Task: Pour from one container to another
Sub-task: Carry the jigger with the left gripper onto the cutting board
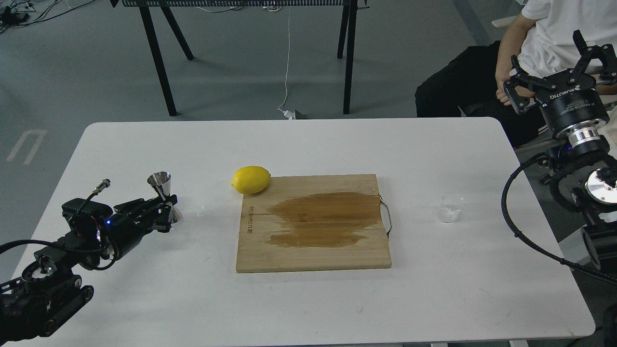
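Gleaming steel jigger (160, 185), narrow-waisted, upright

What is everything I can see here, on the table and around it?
White rounded table: one, fills the middle of the view.
Wooden cutting board with a dark wet stain: one, tan, table centre.
Yellow lemon: one, at the board's far left corner.
Shiny steel hourglass jigger: one, silver, table left, upright.
Small clear cup: one, transparent, table right, upright.
Black-legged stand: one, behind the table.
Seated person in a white shirt: one, far right.
Left gripper: black, at the jigger's waist.
Right gripper: black, open, raised off the table's right edge.
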Action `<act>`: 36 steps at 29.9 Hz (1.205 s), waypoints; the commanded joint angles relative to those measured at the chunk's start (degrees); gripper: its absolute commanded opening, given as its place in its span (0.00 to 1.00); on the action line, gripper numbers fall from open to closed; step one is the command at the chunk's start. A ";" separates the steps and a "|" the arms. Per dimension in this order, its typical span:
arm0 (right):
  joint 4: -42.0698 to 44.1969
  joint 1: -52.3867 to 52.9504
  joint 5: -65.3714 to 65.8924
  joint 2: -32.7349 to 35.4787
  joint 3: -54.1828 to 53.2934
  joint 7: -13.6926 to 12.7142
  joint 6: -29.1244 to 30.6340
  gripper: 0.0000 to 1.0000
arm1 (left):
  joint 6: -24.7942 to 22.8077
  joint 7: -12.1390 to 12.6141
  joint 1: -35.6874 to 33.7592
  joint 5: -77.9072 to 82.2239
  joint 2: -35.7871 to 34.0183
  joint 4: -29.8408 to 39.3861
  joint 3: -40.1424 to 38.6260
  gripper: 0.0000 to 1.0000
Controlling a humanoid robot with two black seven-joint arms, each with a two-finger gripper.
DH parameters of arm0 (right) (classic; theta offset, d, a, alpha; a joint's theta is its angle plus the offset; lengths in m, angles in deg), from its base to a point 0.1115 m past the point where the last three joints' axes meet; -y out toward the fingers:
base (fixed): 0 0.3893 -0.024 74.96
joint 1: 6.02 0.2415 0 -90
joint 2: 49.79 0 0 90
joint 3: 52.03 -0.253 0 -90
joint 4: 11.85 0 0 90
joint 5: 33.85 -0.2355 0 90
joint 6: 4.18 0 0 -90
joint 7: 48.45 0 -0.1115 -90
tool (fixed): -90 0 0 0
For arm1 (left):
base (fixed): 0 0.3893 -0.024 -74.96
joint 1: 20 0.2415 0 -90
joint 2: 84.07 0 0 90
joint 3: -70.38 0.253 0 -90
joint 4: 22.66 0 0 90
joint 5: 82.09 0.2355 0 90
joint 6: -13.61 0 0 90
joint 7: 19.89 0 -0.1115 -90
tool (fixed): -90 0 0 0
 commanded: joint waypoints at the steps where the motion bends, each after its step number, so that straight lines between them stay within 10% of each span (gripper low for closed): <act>1: 0.00 -0.09 0.01 0.04 -0.01 0.02 0.00 1.00 | 0.80 -0.01 -1.54 -0.09 -2.28 3.29 -0.13 0.09; 11: -0.97 -3.17 -0.07 4.16 -0.63 1.25 0.00 1.00 | 0.62 1.83 -9.70 3.06 0.61 6.82 1.26 0.08; 22: -0.97 -7.56 -0.16 8.39 -3.97 1.78 0.00 1.00 | 0.71 10.53 -14.99 12.32 15.63 5.85 9.89 0.07; 36: -0.97 -9.15 -0.16 9.36 -4.85 1.78 0.00 1.00 | 0.27 10.71 -13.85 12.32 22.76 -0.12 15.16 0.09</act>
